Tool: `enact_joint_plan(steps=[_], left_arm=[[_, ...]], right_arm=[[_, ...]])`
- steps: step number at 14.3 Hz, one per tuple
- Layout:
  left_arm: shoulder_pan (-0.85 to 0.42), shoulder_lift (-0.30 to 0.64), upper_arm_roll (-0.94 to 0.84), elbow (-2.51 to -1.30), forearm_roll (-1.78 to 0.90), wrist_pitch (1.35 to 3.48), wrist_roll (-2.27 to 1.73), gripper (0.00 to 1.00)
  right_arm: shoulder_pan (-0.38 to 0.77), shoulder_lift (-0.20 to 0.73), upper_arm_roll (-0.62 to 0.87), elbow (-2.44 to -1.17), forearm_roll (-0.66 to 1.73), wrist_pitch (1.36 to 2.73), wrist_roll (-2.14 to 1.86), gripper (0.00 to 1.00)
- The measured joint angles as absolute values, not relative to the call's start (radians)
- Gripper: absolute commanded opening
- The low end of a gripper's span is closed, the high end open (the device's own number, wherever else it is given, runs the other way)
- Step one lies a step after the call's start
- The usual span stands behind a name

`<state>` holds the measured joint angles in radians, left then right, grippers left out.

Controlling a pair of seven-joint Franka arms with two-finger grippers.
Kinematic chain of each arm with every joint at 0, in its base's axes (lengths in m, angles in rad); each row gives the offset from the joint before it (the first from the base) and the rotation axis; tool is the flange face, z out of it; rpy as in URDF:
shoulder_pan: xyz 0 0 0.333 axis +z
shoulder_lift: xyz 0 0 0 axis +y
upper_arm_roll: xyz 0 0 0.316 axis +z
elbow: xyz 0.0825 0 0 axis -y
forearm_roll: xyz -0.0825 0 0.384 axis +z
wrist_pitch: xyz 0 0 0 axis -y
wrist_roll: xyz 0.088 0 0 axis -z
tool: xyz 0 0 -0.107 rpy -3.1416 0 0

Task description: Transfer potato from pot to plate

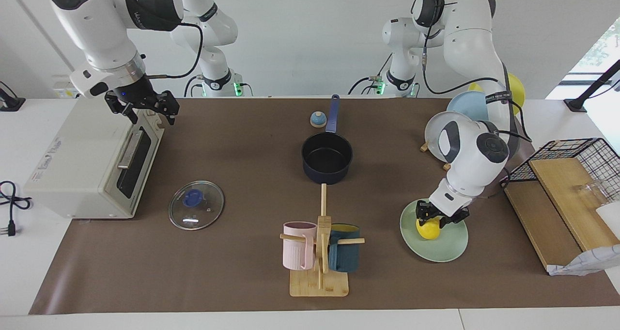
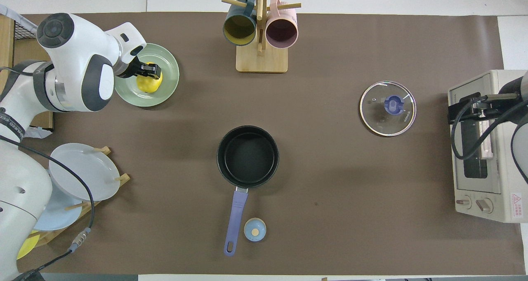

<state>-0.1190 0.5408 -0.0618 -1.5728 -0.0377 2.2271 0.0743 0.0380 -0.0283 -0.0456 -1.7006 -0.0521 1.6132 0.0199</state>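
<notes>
Bright yellow, smooth and glossy, the small oval potato (image 1: 428, 229) is seen lying on the round pale mint-green plate (image 1: 448, 247), on the part of the plate nearer to the robots, toward the left arm's end of the tabletop (image 1: 242, 141). The left hand (image 1: 440, 216) is set down over the potato with its two fingers closed against the potato's sides, so the grasp appears not yet to have been let go. The round dark navy saucepan (image 2: 248, 156) with the long blue handle is shown with a bare black interior at the middle of the tabletop, well apart from the plate. The carrying step is judged complete; what is left is for the fingers to be parted and the arm drawn clear. The right hand (image 1: 145, 106) is held waiting over the cream toaster oven (image 1: 92, 170), its fingers spread and nothing held.
</notes>
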Motion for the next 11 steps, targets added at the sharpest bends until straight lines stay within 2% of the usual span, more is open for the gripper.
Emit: enact_joint_plan(steps=[5,7,11], left_arm=[[-0.101,0.515,-0.050,-1.559,-0.037,2.205,0.080,1.00],[-0.087,0.456,-0.043,-1.542,-0.037,2.112,0.071,1.00],[-0.084,0.279,-0.018,-1.533,-0.037,1.907,0.022,1.00]], right_arm=[[0.038,0.002,-0.045,-1.673,-0.059,1.610,0.016,1.00],[0.038,0.007,-0.045,-1.670,-0.060,1.606,0.016,1.00],[0.038,0.020,-0.044,-1.654,-0.060,1.581,0.015,1.00]])
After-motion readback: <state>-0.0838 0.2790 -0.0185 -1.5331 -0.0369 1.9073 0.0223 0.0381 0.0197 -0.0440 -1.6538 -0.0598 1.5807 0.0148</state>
